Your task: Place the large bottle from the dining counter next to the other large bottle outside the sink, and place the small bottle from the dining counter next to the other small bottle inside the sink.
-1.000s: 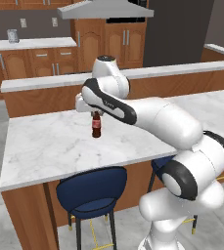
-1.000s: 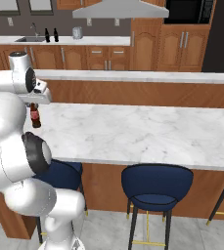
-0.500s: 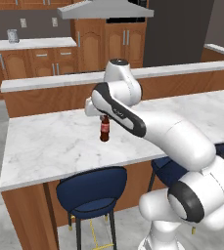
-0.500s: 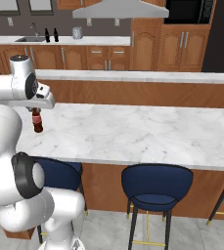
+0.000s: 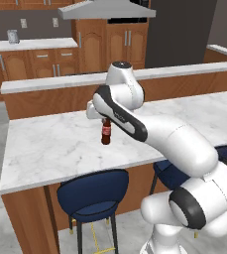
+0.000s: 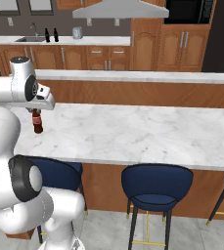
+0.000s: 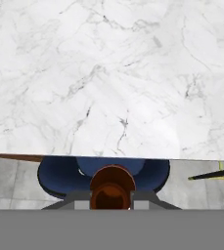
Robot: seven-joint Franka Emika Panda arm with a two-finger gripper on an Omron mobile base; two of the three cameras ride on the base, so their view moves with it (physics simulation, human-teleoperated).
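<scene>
Change: against the view a second ago, the gripper and its bottle sit nearer the middle of the left base view and the arm is swung further round; the bottle hangs clear of the marble, so the lift looks done and the carry begun.
Hand: closed on the neck of the small dark bottle, which hangs upright below it; in the hand view the bottle's brown top sits right between the finger tips.
Bottle: over the dining counter, close to its front edge and toward the left end as the right base view shows it.
Meaning for the task: by its size I take this for the small bottle, bound for the sink; no second bottle stands out on the slab, so I cannot tell about the large one.
Surface: white-grey marble, bare around the bottle, with a raised wooden back ledge behind.
Sink: far off on the back worktop, by a tap; two dark bottles stand just beside it.
Room: blue stools tucked under the front edge, wood cabinets, a grey range hood.
</scene>
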